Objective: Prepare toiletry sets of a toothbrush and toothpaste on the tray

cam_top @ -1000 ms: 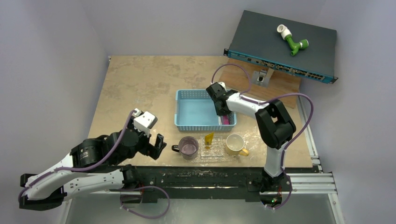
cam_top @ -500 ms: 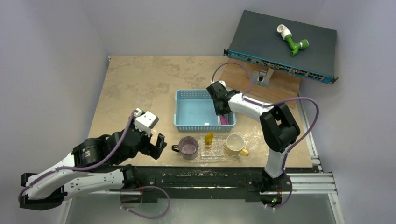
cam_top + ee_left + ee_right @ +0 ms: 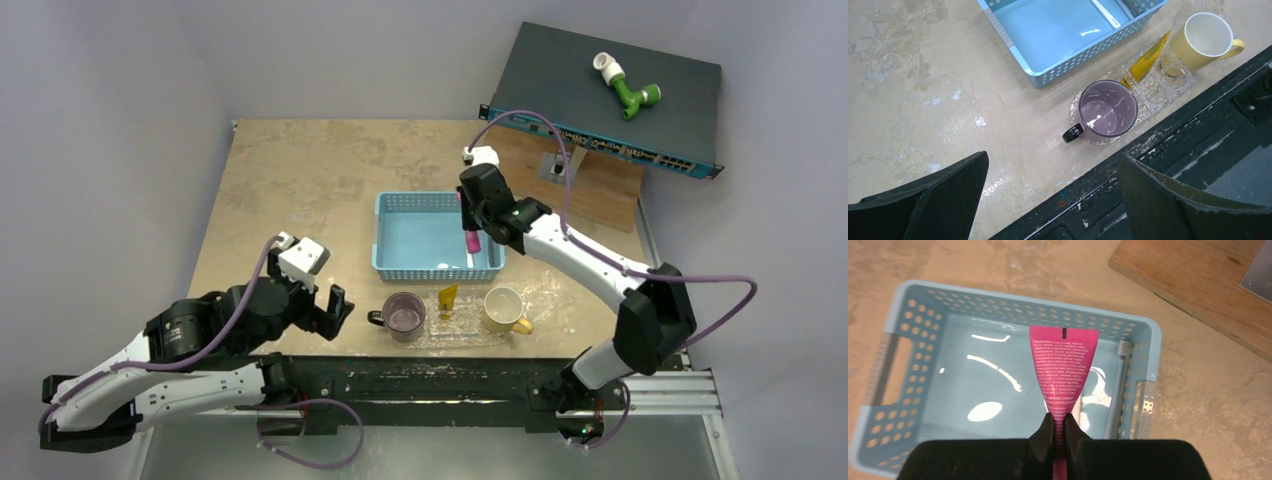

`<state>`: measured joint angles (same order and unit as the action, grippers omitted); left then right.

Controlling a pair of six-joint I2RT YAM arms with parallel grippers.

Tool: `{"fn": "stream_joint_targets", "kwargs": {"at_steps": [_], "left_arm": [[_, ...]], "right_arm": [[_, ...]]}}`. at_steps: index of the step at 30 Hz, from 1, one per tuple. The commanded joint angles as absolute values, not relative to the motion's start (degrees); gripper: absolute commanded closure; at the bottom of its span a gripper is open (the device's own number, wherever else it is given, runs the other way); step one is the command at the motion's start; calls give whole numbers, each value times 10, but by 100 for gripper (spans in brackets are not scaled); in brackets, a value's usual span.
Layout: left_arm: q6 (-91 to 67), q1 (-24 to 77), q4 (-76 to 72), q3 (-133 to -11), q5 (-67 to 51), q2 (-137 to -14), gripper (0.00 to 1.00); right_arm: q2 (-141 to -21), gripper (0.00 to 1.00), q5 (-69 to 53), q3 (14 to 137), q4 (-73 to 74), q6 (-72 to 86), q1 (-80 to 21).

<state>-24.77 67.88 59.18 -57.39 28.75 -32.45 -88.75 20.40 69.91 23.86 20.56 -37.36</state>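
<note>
We are pinching the pink toothpaste tube (image 3: pixel 1063 367) around its middle in our right fingers (image 3: pixel 1047 432) above the blue basket (image 3: pixel 913 310), risking a slip; left fingers (image 3: pixel 938 195) are gaping.

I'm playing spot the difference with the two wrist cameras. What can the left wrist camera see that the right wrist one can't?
Only the left wrist view shows the purple mug, the yellow mug and the yellow tube, all on the tray, with the left gripper open above the table. Only the right wrist view shows the pink tube pinched in the right gripper over the basket, plus a wooden board. Both show the basket with a toothbrush lying along one side, and the table.
</note>
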Motion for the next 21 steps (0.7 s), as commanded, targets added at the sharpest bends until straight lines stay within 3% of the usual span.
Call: {"fn": "stream_joint_targets", "kwargs": {"at_steps": [1,8,21], "left_arm": [[-255,676,543,-578,276,-315,0],[-267,676,486,-569,217,-332,0],[-335,676,296,-498,138,-326,0]], "right_arm": [[-799,100,198,678,155,219,-406],[-695,100,184,634,99,243,-470],[-535,100,36,487,-100,335,-498]]}}
